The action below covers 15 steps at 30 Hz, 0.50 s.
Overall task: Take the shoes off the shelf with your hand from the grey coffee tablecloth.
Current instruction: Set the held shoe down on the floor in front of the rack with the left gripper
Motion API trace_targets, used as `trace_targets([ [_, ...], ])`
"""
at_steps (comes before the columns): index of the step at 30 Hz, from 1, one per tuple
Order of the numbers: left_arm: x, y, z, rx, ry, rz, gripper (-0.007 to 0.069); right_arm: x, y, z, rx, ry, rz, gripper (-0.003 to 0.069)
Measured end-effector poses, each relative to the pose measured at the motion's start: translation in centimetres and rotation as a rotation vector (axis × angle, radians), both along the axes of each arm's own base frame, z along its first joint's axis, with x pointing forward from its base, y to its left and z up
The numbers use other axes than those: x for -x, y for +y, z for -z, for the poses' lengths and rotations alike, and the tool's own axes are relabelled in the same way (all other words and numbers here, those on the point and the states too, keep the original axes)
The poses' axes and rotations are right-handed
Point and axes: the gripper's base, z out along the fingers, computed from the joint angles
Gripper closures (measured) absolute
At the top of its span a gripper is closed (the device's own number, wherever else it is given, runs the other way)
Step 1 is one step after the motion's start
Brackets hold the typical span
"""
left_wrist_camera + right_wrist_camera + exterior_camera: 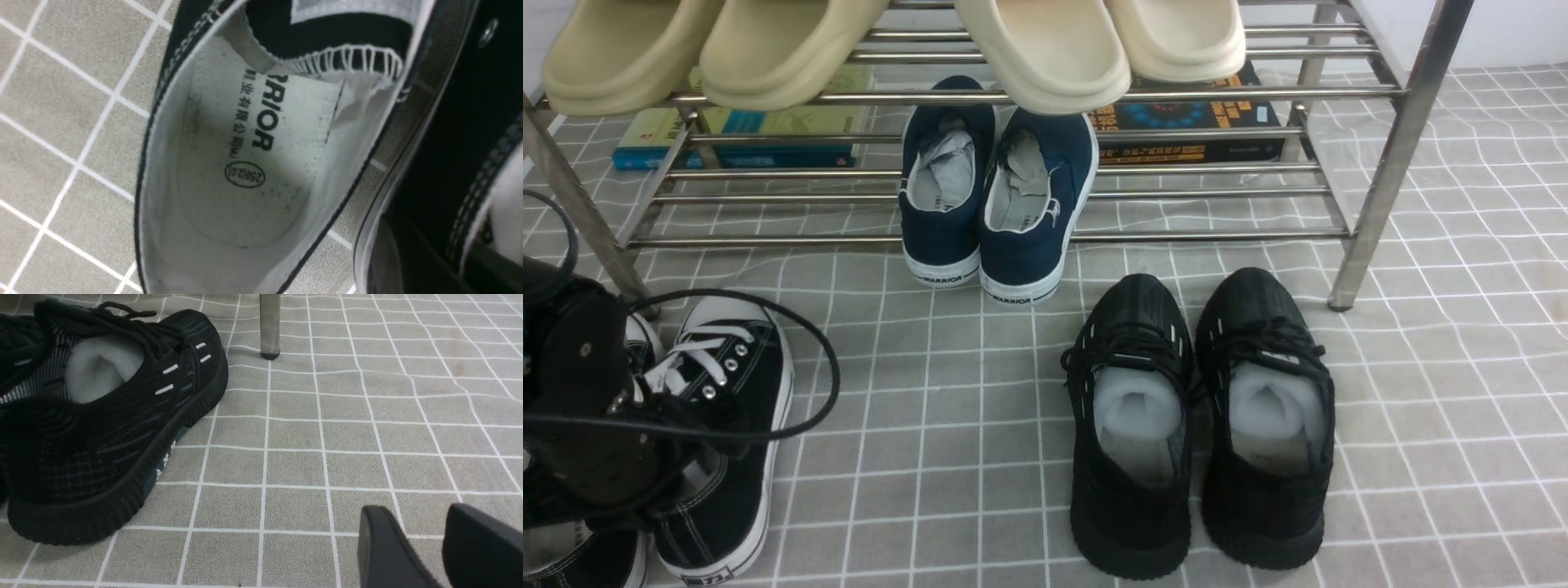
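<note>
The shoes, black canvas lace-ups with white laces, lie on the grey coffee tablecloth (931, 392) at the near left, in front of the shelf (1388, 163). One shoe (735, 457) shows its toe cap and eyelets. The other (572, 559) is mostly hidden under my left arm. My left gripper (621, 433), the black hand with a looping cable, sits over them. In the left wrist view, the left gripper (433, 245) is shut on a shoe's black side wall (449, 134), beside the other shoe's white insole (245, 163). My right gripper (419, 510) hangs open over bare cloth.
Navy WARRIOR slip-ons (996, 204) sit on the shelf's lowest bars. All-black knit sneakers (1201, 425) stand on the cloth right of centre, close to my right gripper (102, 416). Beige slippers (1045, 49) fill the upper tier. Books (743, 131) lie behind. A shelf leg (269, 326) stands ahead.
</note>
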Motion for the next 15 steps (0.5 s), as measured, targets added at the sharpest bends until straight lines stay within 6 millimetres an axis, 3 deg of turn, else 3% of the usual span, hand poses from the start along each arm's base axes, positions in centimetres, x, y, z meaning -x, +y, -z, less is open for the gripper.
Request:
trace_targets([
  [6,-0.01,-0.08,0.01,0.007,0.0,0.007,0.0578,0.0,0.0,0.0,0.0,0.0,0.0,0.042],
  [9,-0.02,-0.14,0.01,0.003,0.005,0.052,0.0525,0.0,0.0,0.0,0.0,0.0,0.0,0.042],
  [15,0.32,-0.37,-0.51,0.016,0.014,0.13,0.033,0.0,0.0,0.0,0.0,0.0,0.0,0.042],
])
